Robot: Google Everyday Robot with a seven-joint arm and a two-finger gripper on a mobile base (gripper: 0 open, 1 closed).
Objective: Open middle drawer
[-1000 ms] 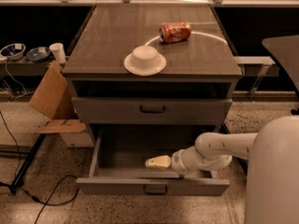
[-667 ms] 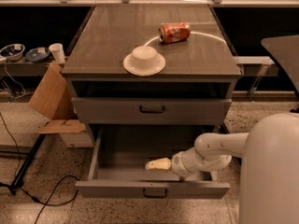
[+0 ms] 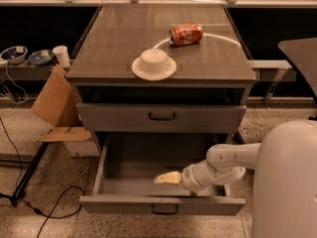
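The middle drawer is a wide grey drawer with a low front and a small black bar handle. It stands pulled far out below the closed taller-fronted drawer, and its inside looks empty. My gripper has beige tips, points left, and sits inside the open drawer just behind its front wall, right of the middle. My white arm reaches in from the right. A third drawer is not visible.
On the cabinet top sit an upturned white bowl and a red soda can lying on its side. Cardboard leans at the cabinet's left. Cables lie on the floor at the left. My white body fills the lower right.
The middle drawer has slid a little further out toward the camera. My gripper has moved the same way inside it.
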